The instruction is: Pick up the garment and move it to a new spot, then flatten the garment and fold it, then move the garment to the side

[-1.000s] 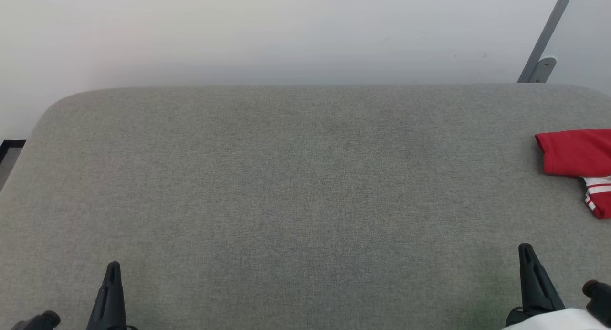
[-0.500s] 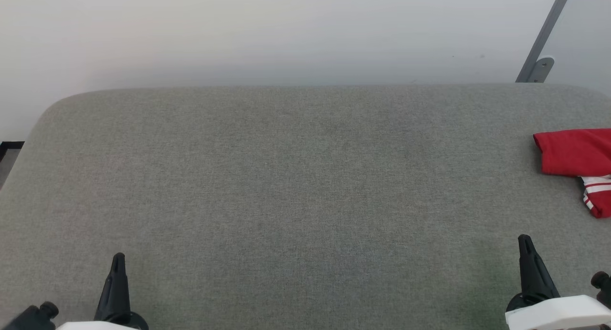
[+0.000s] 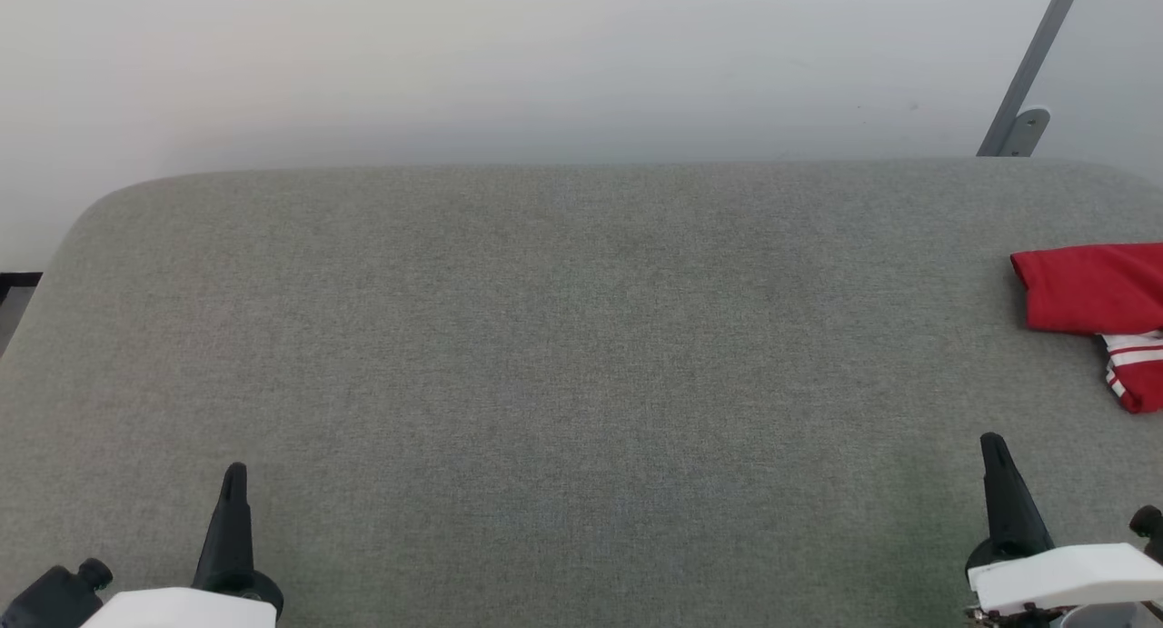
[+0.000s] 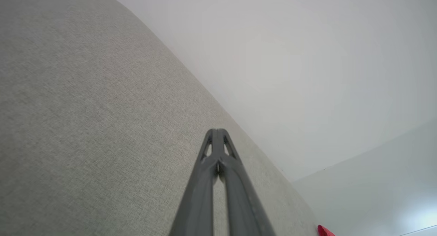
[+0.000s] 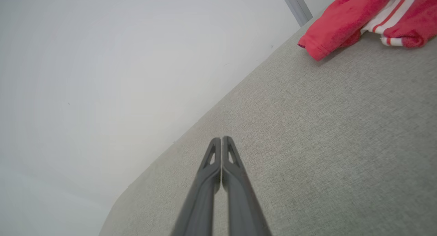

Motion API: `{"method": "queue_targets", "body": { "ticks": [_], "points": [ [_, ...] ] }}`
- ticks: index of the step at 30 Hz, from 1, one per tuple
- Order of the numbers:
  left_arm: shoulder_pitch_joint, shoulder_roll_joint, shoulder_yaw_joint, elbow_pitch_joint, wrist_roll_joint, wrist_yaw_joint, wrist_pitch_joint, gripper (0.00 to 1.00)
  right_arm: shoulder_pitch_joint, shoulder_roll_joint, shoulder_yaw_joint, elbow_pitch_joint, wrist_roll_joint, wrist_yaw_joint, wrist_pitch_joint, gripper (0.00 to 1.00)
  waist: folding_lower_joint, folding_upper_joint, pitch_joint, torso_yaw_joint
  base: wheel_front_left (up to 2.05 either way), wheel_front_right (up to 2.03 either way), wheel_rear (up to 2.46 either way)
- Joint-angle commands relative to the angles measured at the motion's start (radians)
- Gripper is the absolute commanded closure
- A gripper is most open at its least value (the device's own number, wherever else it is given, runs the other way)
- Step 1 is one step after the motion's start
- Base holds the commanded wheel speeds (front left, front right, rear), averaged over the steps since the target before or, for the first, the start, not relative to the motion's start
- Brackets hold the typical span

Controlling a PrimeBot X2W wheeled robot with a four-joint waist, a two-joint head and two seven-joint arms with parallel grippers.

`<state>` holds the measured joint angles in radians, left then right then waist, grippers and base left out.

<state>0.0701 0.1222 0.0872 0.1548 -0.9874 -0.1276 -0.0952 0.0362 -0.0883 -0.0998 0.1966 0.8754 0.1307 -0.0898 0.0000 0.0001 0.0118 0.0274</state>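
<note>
A grey fabric-covered bench (image 3: 545, 337) stretches toward a pale wall (image 3: 545, 55). The garment (image 3: 1090, 287), red with white-and-red striped trim, lies bunched at the bench's far right side. The picture's edge cuts part of it off, so its fold cannot be judged. The left tool (image 3: 233, 475) and right tool (image 3: 991, 446) hover over the near edge, well apart from the cloth. Each is clenched on nothing, fingers pressed together. This is likely a resting pose with the shirt set aside. A grey metal strut (image 3: 1031, 74) slants up the wall behind the garment. Bare bench separates the right tool from the garment.
</note>
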Motion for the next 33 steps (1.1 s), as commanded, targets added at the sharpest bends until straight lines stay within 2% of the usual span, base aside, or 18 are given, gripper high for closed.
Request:
{"method": "queue_targets", "body": {
  "ticks": [1, 16, 33],
  "points": [
    [-0.026, 0.003, 0.006, -0.006, -0.027, -0.002, 0.008, 1.00, -0.026, 0.001, -0.003, -0.009, 0.034, 0.000, 0.011, 1.00, 0.0000, -0.0001, 0.000, 0.000, 0.00, 0.00, 0.00],
    [-0.067, -0.014, 0.009, 0.018, -0.184, -0.003, 0.058, 1.00, -0.059, 0.010, -0.006, 0.006, 0.213, 0.000, 0.060, 1.00, 0.0000, -0.0001, -0.002, -0.006, 0.00, 0.00, 0.00],
    [-0.102, -0.030, 0.012, 0.039, -0.313, -0.003, 0.102, 1.00, -0.085, 0.019, -0.009, 0.018, 0.367, 0.000, 0.103, 1.00, 0.0000, -0.0001, -0.003, -0.011, 0.00, 0.00, 0.00]
  ]
}}
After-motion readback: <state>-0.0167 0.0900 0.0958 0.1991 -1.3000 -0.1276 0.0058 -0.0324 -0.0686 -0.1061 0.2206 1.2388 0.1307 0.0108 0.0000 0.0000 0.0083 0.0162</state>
